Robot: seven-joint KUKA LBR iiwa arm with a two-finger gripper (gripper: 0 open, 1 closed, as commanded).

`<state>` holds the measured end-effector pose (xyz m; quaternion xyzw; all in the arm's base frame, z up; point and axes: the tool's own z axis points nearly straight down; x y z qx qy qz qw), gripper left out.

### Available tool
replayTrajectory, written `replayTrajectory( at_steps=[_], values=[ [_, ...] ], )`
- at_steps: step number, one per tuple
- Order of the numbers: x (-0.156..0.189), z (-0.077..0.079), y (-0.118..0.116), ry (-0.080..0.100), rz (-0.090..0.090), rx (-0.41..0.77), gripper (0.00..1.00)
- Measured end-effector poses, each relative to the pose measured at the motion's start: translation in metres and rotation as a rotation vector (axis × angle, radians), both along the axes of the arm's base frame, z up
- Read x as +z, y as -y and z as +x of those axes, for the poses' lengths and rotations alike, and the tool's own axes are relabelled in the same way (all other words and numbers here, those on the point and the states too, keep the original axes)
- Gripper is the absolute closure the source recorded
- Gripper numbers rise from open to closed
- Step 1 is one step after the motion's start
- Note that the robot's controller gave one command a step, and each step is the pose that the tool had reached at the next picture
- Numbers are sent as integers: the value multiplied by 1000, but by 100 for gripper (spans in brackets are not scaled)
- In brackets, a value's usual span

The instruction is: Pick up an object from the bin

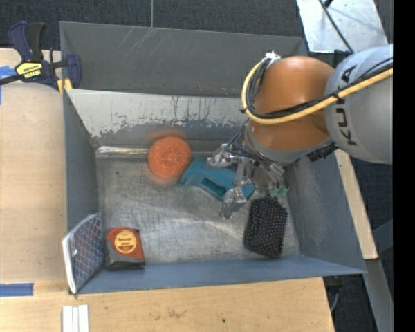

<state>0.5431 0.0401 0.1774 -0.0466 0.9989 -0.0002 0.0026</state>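
Note:
My gripper (225, 182) is low in the middle right of the bin, open. One metal fingertip (220, 158) stands behind the right end of a teal plastic object (204, 178) and the other in front of it, so its fingers straddle that end. An orange rough ball (169, 156) lies just left of the teal object, against the back wall. A black knobbly block (266, 227) rests to the front right of the gripper, close to the lower finger.
An orange and black tape measure (124, 246) lies in the front left corner beside a flat mesh-patterned packet (83, 249) leaning on the left wall. The arm's orange cover and yellow cable hang over the bin's right side.

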Motion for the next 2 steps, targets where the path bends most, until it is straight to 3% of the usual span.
replayTrajectory(
  at_steps=[1, 2],
  values=[
    [-59, 21, -14, 6, 1, 44, 0],
    [-62, 26, -16, 17, 6, 41, 100]
  ],
)
